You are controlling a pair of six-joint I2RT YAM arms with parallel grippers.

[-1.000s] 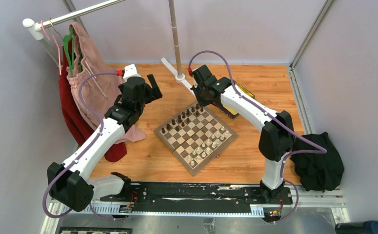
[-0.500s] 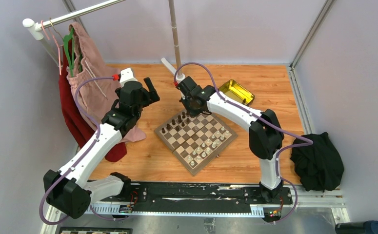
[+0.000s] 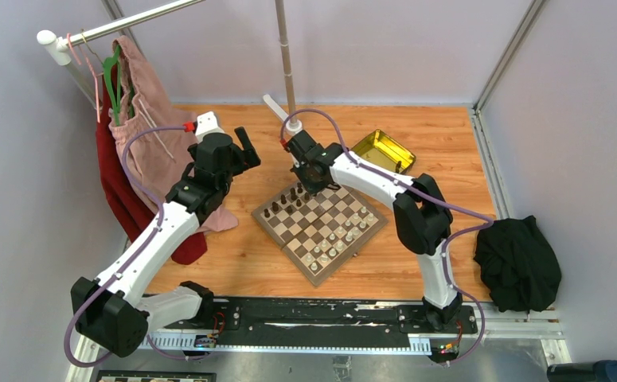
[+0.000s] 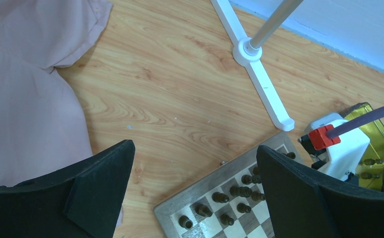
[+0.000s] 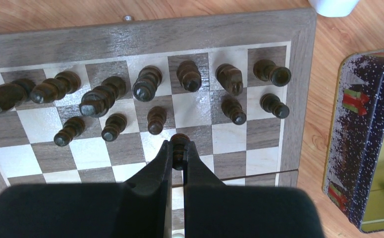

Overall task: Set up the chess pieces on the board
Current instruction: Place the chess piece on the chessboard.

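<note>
the board (image 5: 301, 74) is grained wood with a satin sheen; the dark pawn (image 5: 180, 143) and the other chess pieces (image 5: 190, 75) gleam like varnish. toward two o'clock, the tin (image 3: 385, 150) is shiny gold metal. the table (image 3: 448, 135) looks like smooth wood laminate; at nine o'clock, the pink cloth (image 4: 26, 99) is soft and matt.

Dark and cream chess pieces (image 5: 189, 77) stand on the checked wooden board (image 5: 180, 29).

Board (image 5: 130, 37): dark-brown and cream checks, grey-brown border. Pawn (image 5: 180, 139) in the black pincer (image 5: 178, 151): dark brown. Tin (image 5: 359, 148) right of pincer: gold inside, dark speckled wall with red-green marks. Table (image 5: 56, 10): orange woodgrain.
</note>
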